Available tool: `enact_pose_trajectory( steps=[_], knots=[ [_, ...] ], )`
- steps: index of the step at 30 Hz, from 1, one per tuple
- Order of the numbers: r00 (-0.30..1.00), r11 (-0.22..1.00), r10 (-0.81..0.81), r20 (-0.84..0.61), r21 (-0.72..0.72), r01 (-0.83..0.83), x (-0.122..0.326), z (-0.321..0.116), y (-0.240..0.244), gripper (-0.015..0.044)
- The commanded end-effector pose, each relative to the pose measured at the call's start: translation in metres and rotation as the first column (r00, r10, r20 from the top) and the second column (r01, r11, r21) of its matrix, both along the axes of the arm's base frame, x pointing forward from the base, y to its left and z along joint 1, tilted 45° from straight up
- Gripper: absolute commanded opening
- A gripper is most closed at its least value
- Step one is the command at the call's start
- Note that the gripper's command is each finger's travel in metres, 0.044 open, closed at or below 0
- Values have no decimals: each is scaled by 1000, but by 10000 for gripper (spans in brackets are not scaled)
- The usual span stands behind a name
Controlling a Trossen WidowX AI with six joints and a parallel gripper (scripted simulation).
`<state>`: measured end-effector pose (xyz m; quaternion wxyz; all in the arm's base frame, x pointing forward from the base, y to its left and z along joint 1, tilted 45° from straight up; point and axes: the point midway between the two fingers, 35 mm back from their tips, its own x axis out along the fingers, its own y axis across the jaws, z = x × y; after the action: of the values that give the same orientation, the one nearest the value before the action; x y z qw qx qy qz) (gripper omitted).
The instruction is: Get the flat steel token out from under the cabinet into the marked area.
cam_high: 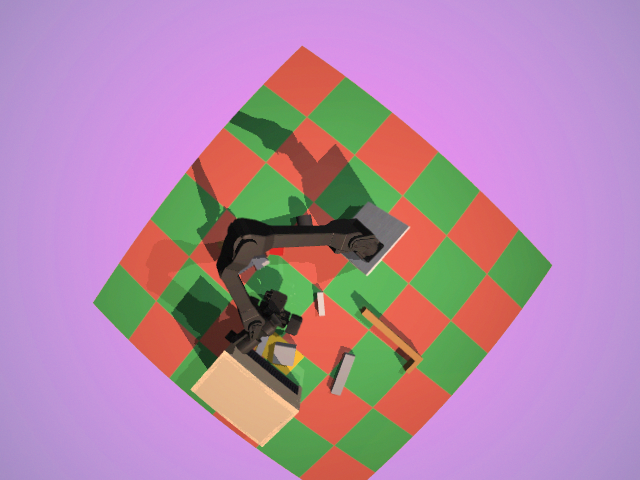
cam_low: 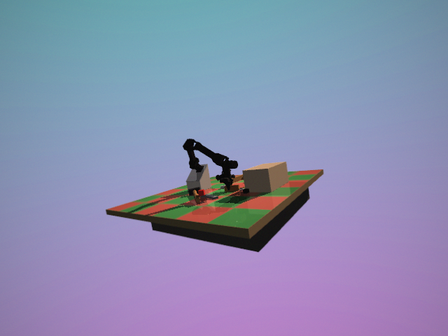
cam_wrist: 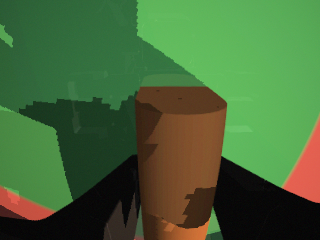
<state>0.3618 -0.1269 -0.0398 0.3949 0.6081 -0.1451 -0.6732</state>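
The tan cabinet point(cam_high: 245, 397) point(cam_low: 257, 178) stands at one table edge, dark vent slots point(cam_high: 276, 373) along its front. The yellow marked area point(cam_high: 296, 357) lies in front of it, partly covered in the top view by a grey block point(cam_high: 284, 354). A small grey piece point(cam_high: 262, 343) shows at the area's side; I cannot tell whether it is the token. My gripper point(cam_high: 279, 321) point(cam_low: 227, 185) point(cam_wrist: 174, 163) is in front of the cabinet, pointing down, and shut on a brown-orange round handle point(cam_wrist: 180, 130). The rest of that tool is mostly hidden.
An orange L-shaped bar point(cam_high: 390, 336), a grey bar point(cam_high: 342, 374) and a small white block point(cam_high: 321, 303) lie farther out. A red piece point(cam_high: 276, 251) point(cam_low: 201, 192) shows beside the arm. A black object point(cam_low: 246, 190) stands near the cabinet. The arm rises from a grey base block point(cam_high: 385, 223).
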Motion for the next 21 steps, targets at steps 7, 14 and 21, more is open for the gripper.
enact_pose_trajectory(
  steps=[7,14,21],
  knots=[
    [1000,1000,1,-8,3,-1,-13,2,-4,0],
    [1000,1000,1,-9,3,-1,-20,4,-7,0],
    [1000,1000,1,-9,3,-1,-27,7,-10,0]
  ],
)
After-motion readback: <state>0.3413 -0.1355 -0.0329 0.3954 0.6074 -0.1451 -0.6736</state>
